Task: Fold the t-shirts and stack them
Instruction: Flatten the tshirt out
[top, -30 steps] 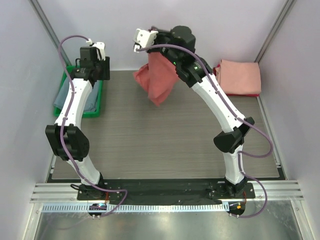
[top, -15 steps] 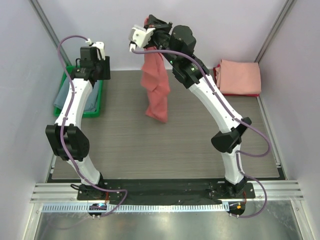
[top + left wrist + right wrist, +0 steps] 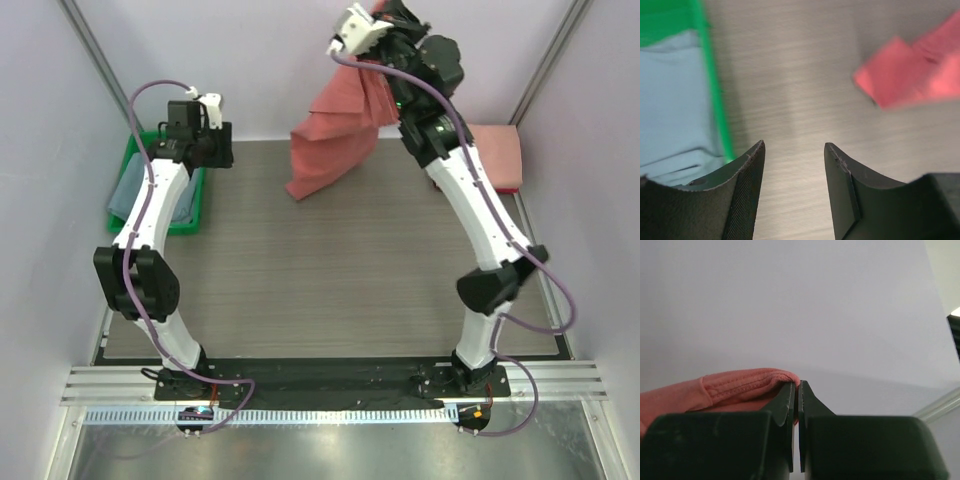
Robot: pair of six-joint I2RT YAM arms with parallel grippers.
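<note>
My right gripper (image 3: 385,22) is raised high at the back and is shut on the hem of the coral-red t-shirt (image 3: 335,130), which hangs down with its lower corner near the table. The pinched hem shows in the right wrist view (image 3: 740,387) beside the right gripper (image 3: 799,385). A pale pink t-shirt (image 3: 485,155) lies folded at the back right. A grey-blue t-shirt (image 3: 130,185) lies in the green tray (image 3: 190,210) at the left. My left gripper (image 3: 212,150) is open and empty next to the tray; the left wrist view (image 3: 794,150) shows bare table between its jaws.
The grey wood-grain table (image 3: 330,290) is walled by white panels on three sides. The tray's green rim (image 3: 715,95) and the hanging coral-red cloth (image 3: 910,75) flank the left gripper.
My right gripper has swung up and to the right with the coral-red t-shirt, which now hangs spread wider. My left gripper has shifted slightly right of the tray.
</note>
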